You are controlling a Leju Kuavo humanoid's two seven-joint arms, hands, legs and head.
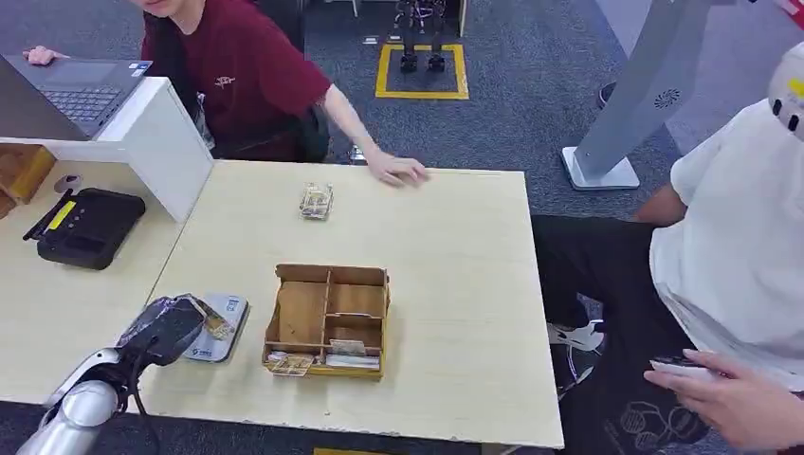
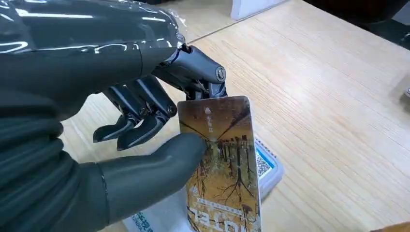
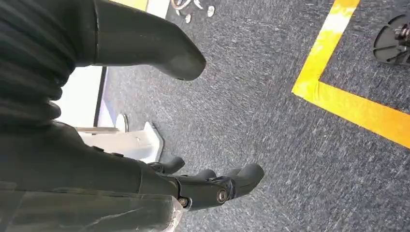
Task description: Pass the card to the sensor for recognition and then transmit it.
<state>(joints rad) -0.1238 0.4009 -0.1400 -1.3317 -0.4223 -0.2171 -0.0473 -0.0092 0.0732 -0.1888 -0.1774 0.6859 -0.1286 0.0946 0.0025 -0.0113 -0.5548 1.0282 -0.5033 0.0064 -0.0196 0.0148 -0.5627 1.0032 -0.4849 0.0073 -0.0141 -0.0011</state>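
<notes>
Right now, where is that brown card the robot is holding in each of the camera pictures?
Head view: the card is near the table's front left, pinched in the left hand just above the white sensor pad.
Left wrist view: the card stands in the middle, between thumb and fingers.
Right wrist view: not in it.
Shared landmark: the sensor pad.

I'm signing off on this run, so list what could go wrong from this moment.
1. The left robot hand pinches the card near one end, thumb against finger; most of it sticks out past the grip, so it could twist or slip.
2. The card hangs over the sensor at a tilt, so the read might fail.
3. The wooden tray sits close beside the sensor; a sideways swing could knock it.
</notes>
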